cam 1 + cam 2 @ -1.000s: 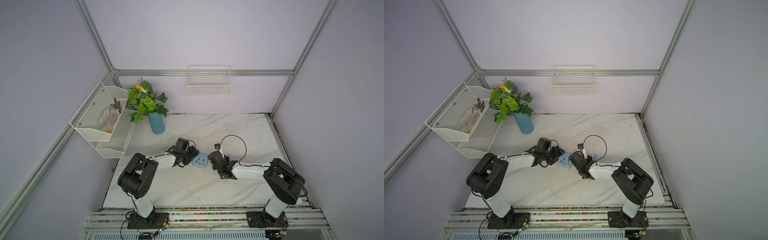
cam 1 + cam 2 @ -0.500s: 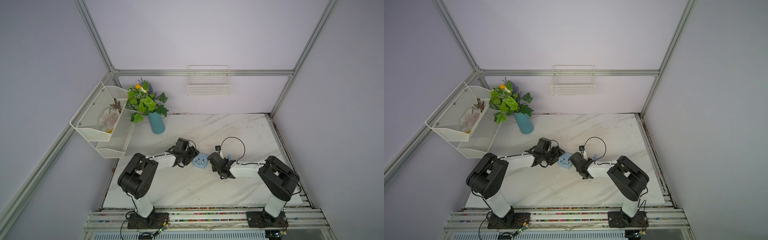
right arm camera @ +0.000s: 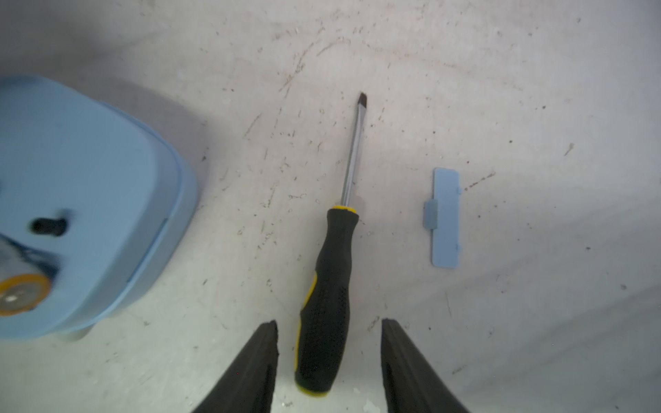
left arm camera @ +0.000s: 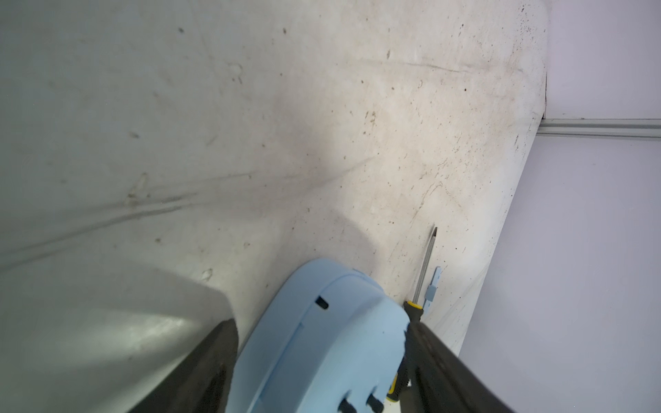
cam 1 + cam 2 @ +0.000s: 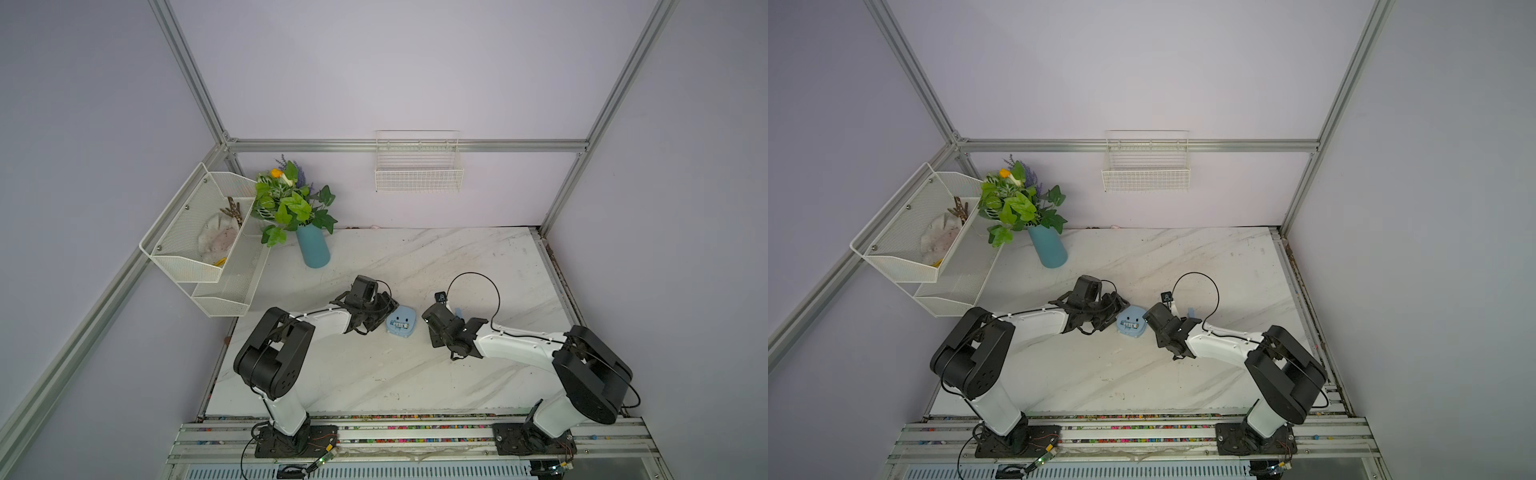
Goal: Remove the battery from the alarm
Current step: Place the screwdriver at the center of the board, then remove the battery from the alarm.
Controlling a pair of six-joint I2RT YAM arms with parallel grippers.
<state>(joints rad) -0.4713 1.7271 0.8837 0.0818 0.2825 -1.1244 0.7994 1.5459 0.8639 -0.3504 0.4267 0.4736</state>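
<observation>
Scuffed white marble tabletop (image 3: pixel 536 71) is stretching out under both my wrists. Closest to my right wrist camera, my right gripper (image 3: pixel 329 321) is standing with its jaws well apart. They are straddling the butt of the screwdriver (image 3: pixel 331 286) without touching it on either side, so I am holding nothing there. The screwdriver is lying flat with its blade pointing away from me. I am judging its work done, because just past it, apart from the shaft, the small blue battery cover (image 3: pixel 445 218) is lying loose on the marble.

Off to the side, the alarm (image 3: pixel 89 200) is lying face down with its plain blue back up. The battery (image 3: pixel 19 293) is sitting in the open bay, showing me one orange-ringed end. In a top view it is reading as a pale bar (image 5: pixel 400 326) across the back, so it is not yet out.

My left gripper (image 4: pixel 322 323) is reaching in from the alarm's far side. Its fingers (image 4: pixel 200 372) are spread wide and appear to be pressing on opposite edges of the case. I am taking that as a steadying hold, so the clock is not skidding when I pull at the battery.

Farther back, a teal vase (image 5: pixel 313 249) of leaves and a wire basket (image 5: pixel 417 174) on the wall are keeping well clear.
</observation>
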